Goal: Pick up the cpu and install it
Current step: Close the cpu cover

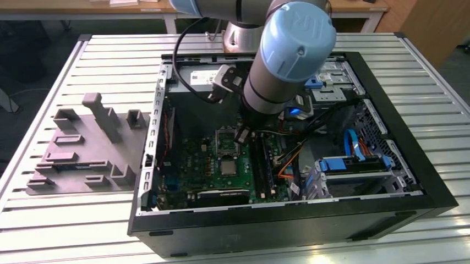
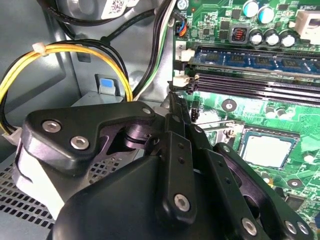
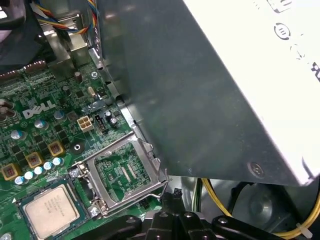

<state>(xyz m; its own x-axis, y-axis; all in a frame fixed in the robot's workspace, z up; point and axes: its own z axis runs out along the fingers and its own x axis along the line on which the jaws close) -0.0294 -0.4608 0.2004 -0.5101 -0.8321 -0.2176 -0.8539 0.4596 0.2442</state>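
Note:
The cpu point(image 1: 229, 168) is a small silvery square with a green rim, lying flat in its socket on the green motherboard point(image 1: 198, 159) inside the open PC case. It also appears in both wrist views point(image 2: 266, 150) point(image 3: 50, 212). Beside it, the socket's metal frame point(image 3: 125, 172) stands hinged up and open point(image 1: 226, 141). My gripper point(image 1: 241, 136) reaches down into the case, shut, with its tip point(image 3: 175, 194) just off the raised frame's free edge point(image 2: 173, 97). I see nothing held between the fingers, and the gripper is apart from the cpu.
The grey power supply box point(image 3: 225, 90) hangs close over the socket area. Memory slots point(image 2: 250, 82) run beside the socket, and yellow cables point(image 2: 75, 50) loop near the gripper. Blue drive caddies point(image 1: 353, 165) fill the case's right side. A grey fixture block point(image 1: 81, 148) sits on the slatted table at the exterior view's left.

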